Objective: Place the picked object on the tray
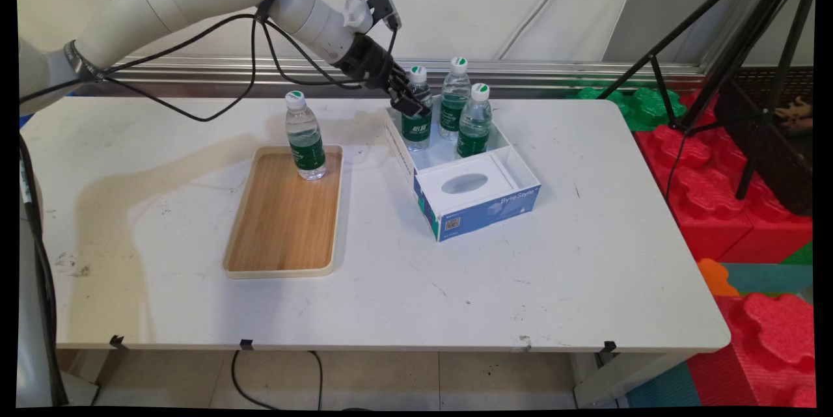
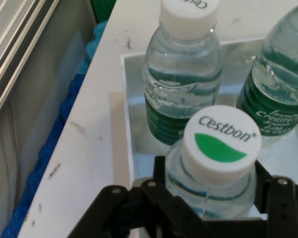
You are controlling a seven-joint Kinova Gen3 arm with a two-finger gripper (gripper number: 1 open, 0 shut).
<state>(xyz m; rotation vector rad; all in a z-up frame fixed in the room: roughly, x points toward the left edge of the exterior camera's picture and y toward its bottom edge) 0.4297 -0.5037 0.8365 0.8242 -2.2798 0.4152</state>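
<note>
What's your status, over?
Tool around left bottle in box, below its cap. Two more bottles beside it. One bottle on tray.

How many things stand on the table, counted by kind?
Bottles: 4, one on the tray, three in the box
Tray: 1
Box: 1
Total: 6

Arm reaching from upper left, angled down; hand (image 1: 410, 99) apparently closed, gripping.
</note>
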